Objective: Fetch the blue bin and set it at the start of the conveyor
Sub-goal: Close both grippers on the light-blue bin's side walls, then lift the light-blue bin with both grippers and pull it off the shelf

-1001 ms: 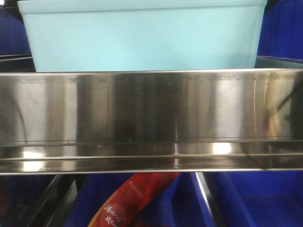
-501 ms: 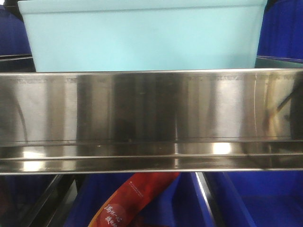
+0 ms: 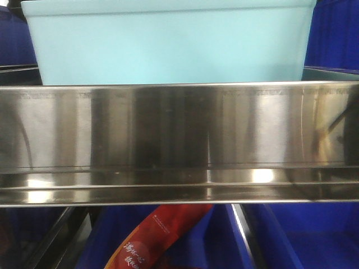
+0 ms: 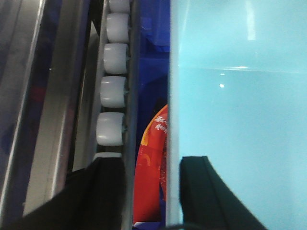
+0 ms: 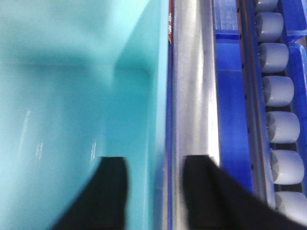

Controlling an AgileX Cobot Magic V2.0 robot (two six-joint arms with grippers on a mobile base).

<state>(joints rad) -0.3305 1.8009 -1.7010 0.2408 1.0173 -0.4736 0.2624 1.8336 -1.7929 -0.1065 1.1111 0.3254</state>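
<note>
The blue bin (image 3: 168, 47) is a plain light cyan tub standing on a shelf behind a steel rail. In the left wrist view my left gripper (image 4: 151, 191) is open astride the bin's (image 4: 240, 120) left wall. One black finger is inside the tub, close to the wall, and the other is outside over the roller track. In the right wrist view my right gripper (image 5: 156, 191) is open astride the bin's (image 5: 57, 96) right wall, with one finger inside and one outside over the steel strip. The conveyor start is out of view.
A shiny stainless-steel shelf rail (image 3: 179, 129) spans the front view below the bin. Dark blue crates (image 3: 303, 235) flank it and sit below it. A red printed packet (image 3: 151, 235) lies on the lower level. White rollers (image 4: 112, 91) and grey rollers (image 5: 280, 91) run beside the bin.
</note>
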